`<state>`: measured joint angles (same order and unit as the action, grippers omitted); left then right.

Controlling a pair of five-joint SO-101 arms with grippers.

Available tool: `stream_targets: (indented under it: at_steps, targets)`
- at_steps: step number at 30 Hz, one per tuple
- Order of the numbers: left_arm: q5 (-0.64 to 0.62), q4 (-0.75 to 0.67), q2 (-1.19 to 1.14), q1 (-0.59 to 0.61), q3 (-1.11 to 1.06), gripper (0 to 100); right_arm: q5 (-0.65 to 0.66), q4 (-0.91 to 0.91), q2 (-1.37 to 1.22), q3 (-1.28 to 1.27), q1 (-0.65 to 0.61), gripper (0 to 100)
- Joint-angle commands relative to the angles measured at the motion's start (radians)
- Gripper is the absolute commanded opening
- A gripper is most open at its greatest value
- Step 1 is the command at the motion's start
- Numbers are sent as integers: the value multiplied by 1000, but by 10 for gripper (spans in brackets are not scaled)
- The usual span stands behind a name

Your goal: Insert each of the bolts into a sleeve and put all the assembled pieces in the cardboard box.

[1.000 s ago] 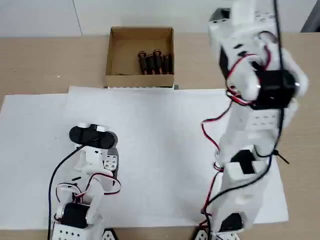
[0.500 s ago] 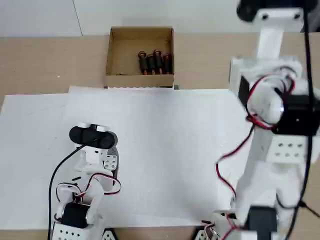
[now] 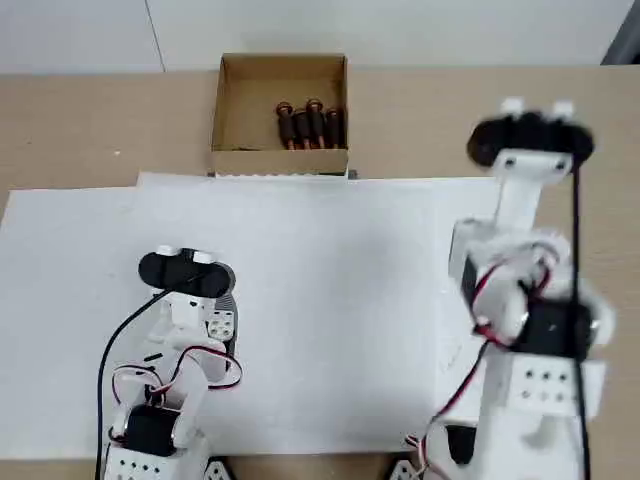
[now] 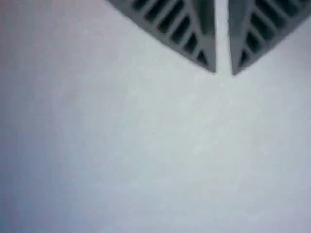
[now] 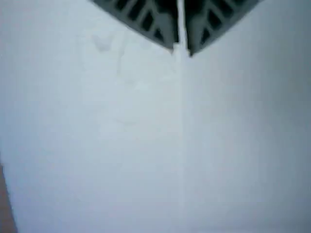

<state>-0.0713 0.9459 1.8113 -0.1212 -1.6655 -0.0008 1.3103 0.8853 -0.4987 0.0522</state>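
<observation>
the right arm [image 3: 525, 300] is being drawn back and folded down toward its base at the near right of the table [image 3: 100, 120]. a second ago its upper part was being held high beside the cardboard box [image 3: 280, 160], and now its black wrist end is being carried well short of the box, over the right edge of the white paper [image 3: 330, 290]. the left arm [image 3: 180, 330] is being kept folded at the near left, in the same place as before. the assembled pieces [image 3: 308, 124], a short row of dark sleeves with coppery bolt heads, are being held inside the box, lying side by side in its right half, and they are not being shifted from where they lay earlier. the box is being left standing on the bare wood at the far edge of the paper. the left gripper [image 4: 223, 70] is being kept clenched on nothing, its two ribbed jaws being parted only by a thin slit, just above plain paper. the right gripper [image 5: 180, 48] is likewise being kept closed and empty, its jaw tips being held nearly together over the paper, right above a faint straight line [image 5: 181, 145] that is running across the sheet.
</observation>
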Motion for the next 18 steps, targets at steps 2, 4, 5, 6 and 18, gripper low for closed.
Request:
stream_targets:
  at_steps: [2,4,5,6,18]
  targets:
    - [-3,0,8,6,2,6,-8,-136,186,-292,4,2]
    - [-3,0,8,6,2,6,-8,-163,245,-382,4,2]
    - [-3,0,8,6,2,6,-8,-180,271,-428,4,2]
    - [-3,0,8,6,2,6,-8,-200,300,-474,4,2]
    - [-3,0,8,6,2,6,-6,-367,644,-956,2,2]
